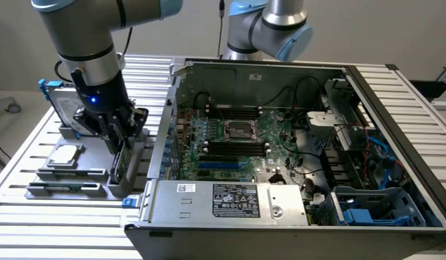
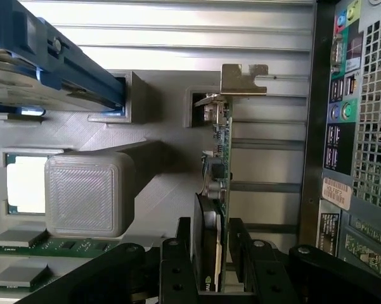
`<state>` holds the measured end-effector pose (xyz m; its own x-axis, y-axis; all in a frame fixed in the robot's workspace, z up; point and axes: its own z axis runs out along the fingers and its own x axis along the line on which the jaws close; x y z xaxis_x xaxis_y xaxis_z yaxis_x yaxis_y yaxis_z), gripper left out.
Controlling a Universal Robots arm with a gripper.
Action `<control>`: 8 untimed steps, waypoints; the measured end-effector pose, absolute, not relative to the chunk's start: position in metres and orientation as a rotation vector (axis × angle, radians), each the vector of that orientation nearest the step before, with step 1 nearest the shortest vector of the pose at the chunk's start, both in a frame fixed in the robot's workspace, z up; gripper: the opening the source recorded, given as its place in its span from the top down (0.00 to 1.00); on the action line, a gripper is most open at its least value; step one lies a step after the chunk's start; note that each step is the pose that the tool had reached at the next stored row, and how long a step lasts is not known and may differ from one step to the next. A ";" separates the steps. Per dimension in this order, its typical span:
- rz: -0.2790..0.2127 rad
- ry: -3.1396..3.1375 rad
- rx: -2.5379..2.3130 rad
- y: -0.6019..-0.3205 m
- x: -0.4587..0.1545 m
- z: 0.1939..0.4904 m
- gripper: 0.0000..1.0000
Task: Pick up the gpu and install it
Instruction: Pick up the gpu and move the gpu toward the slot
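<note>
Green board and black shroud mark the gpu (image 2: pixel 217 190), standing on edge between the gripper (image 2: pixel 210 266) jaws, which don't clamp it yet.

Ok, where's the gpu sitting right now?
The gpu stands on edge in the grey holder at the exterior view's left, beside the computer case, between the gripper fingers.

No legible words or numbers anywhere; only blurred print on the white-and-black label (image 1: pixel 237 200) atop the silver power supply (image 1: pixel 227 203), a small white sticker (image 1: pixel 186 188) beside it, a pale sticker (image 2: pixel 336 192) and a black label (image 2: pixel 328 229) on the computer case (image 2: pixel 361 126) rear panel
</note>
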<state>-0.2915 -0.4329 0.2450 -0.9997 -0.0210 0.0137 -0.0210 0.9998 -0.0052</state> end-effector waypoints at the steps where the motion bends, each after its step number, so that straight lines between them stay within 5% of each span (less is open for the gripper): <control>1: 0.008 -3.128 0.033 -0.433 -0.292 0.245 0.64; 8: 0.008 -3.128 0.033 -0.433 -0.292 0.245 0.73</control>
<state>-0.2916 -0.4330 0.2450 -0.9997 -0.0208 0.0138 -0.0209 0.9998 -0.0051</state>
